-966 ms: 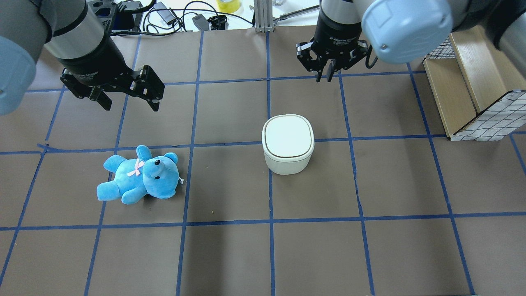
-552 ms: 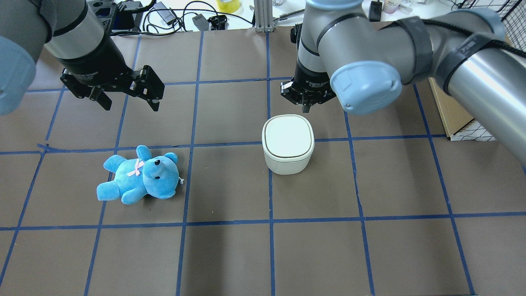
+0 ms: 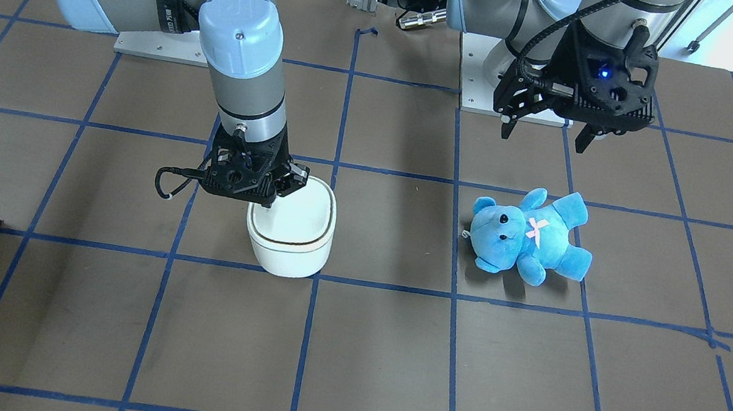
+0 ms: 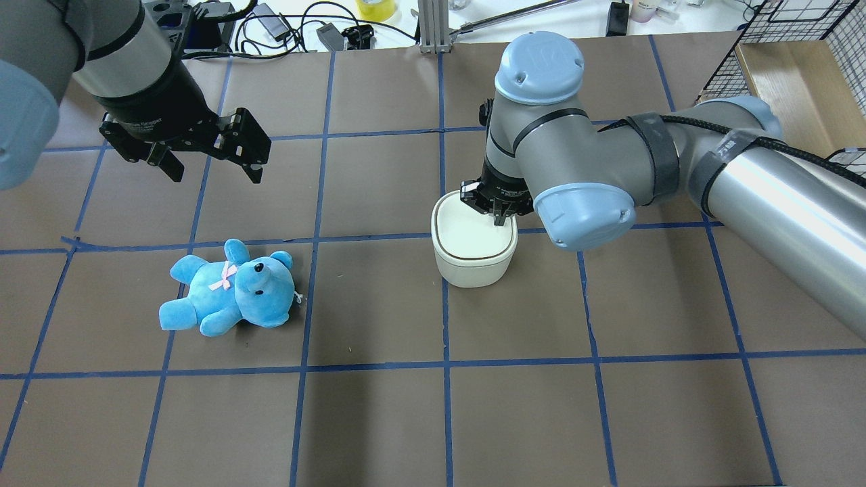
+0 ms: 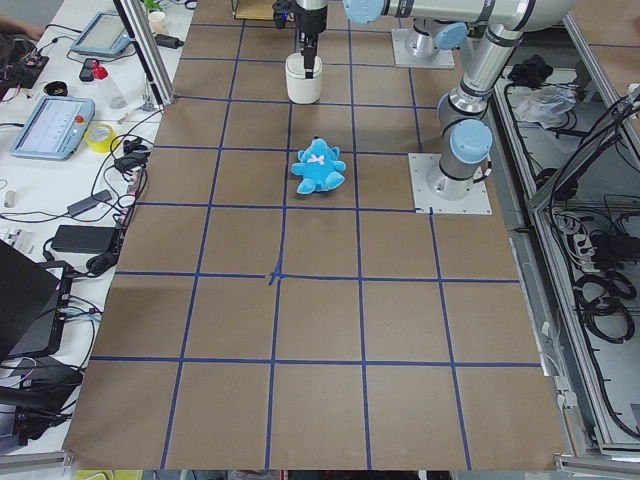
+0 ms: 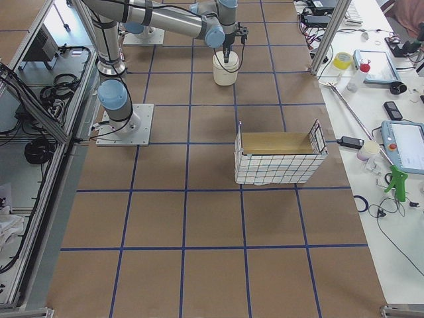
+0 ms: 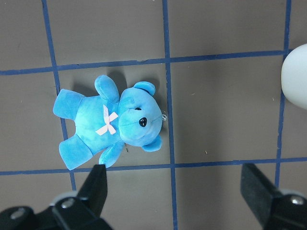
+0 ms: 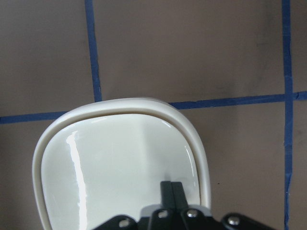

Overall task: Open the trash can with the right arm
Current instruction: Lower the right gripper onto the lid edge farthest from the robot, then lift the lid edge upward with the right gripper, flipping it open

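The can [image 4: 473, 260] stands on the table [image 4: 379, 419], its lid [image 8: 120, 167] flat inside the rim. The right arm [image 4: 609, 169] reaches over the can. The right gripper [image 4: 502, 218] points straight down, its fingers [image 8: 171, 191] pressed together with nothing between them. Their tips meet the lid near its edge on the robot's right. The teddy [image 4: 233, 287] lies on its back well to the can's left. The left gripper [image 4: 216, 174] hangs above the table beyond the teddy, far from the can, with its jaws spread wide and empty.
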